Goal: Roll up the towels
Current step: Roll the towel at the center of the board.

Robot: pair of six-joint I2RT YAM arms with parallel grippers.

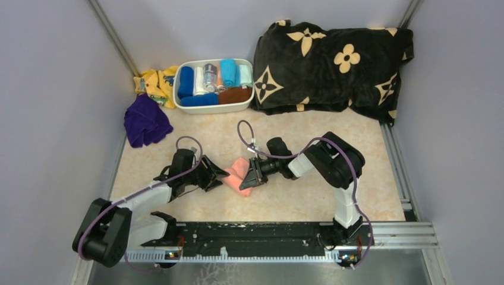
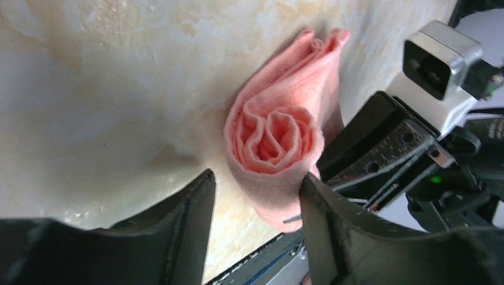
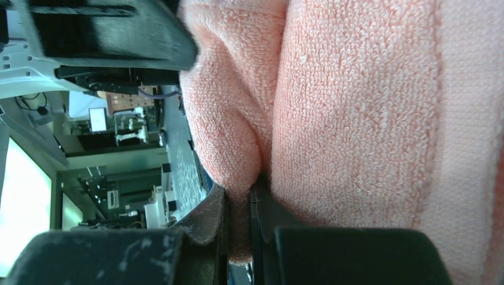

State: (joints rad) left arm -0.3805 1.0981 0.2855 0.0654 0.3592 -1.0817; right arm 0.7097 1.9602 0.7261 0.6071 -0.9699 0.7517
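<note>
One of several towels looks nearly done: the pink towel [image 1: 239,174] lies mid-way across the worktop [image 1: 297,199], wound into a spiral. The right tool [image 1: 252,175] pinches its fold and the left tool [image 1: 215,175] is spread open at its end. Far left, the purple towel [image 1: 144,120] sits crumpled, unrolled.

left arm [image 1: 144,198], right arm [image 1: 343,200]: white links, black joints | cables [image 1: 189,139]: purple | fingers [image 3: 107,258]: black, scuffed | bases on black rail [image 1: 255,233]
</note>
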